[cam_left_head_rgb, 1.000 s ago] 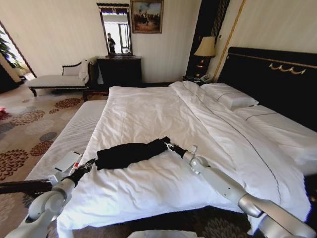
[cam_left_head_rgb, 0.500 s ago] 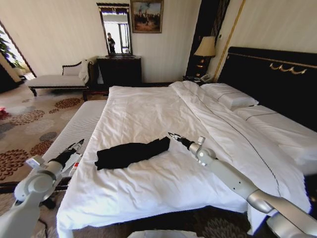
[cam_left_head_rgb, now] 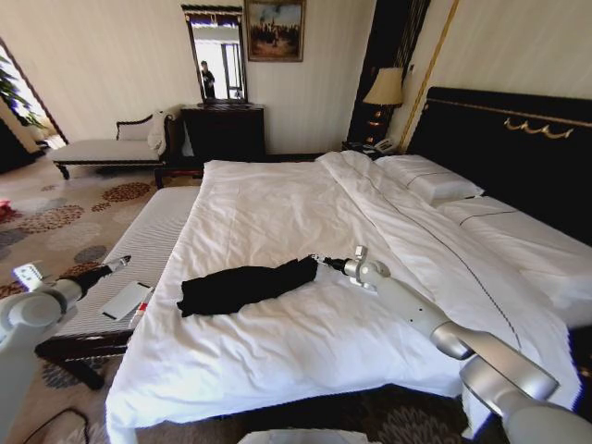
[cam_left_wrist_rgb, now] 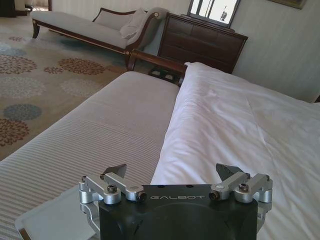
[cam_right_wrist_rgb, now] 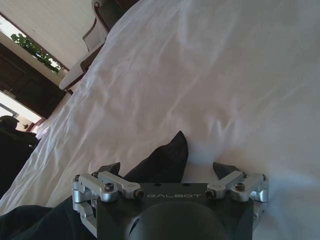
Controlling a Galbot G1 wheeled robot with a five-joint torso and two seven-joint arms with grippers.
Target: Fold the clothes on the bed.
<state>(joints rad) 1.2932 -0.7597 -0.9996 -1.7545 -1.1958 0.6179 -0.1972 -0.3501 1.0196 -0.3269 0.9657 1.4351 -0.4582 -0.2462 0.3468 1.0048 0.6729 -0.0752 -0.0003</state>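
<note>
T-shirt: black T-shirt (cam_left_head_rgb: 242, 286) lies bunched in a long strip on the white duvet (cam_left_head_rgb: 277, 213), toward the foot end of the bed (cam_left_head_rgb: 518, 148), nearer its left edge than the middle. Not a neat fold; looks like a rough roll.
Right gripper: right gripper (cam_left_head_rgb: 321, 262) sits low over the duvet at the shirt's end that points toward the pillows (cam_left_head_rgb: 430, 180), just beside or touching the cloth. In the right wrist view the fingers (cam_right_wrist_rgb: 111, 169) are spread apart with a black tip of the shirt lying between them, not pinched. Released, holding nothing.
Left gripper: left gripper (cam_left_head_rgb: 118, 265) is off the bed, raised above the striped bench (cam_left_head_rgb: 148, 240) along the bed's left edge, well apart from the shirt. Left wrist view shows its fingers (cam_left_wrist_rgb: 116, 171) spread wide, nothing in them.
Bench clutter: a flat pale card-like thing (cam_left_head_rgb: 125, 301) lies on the bench below the left gripper.
Stage (judged): fold not finished; shirt is crumpled rather than flat and squared.
Risk 1: closing the right gripper this low could pinch duvet along with the shirt and drag the bedding, because cloth sits flush on soft cover.
Risk 2: pulling one end alone would stretch or unroll the bundle, since the left gripper is too far off to pin the other end.
Risk 3: left arm swinging back could clip the bench or knock the card.
</note>
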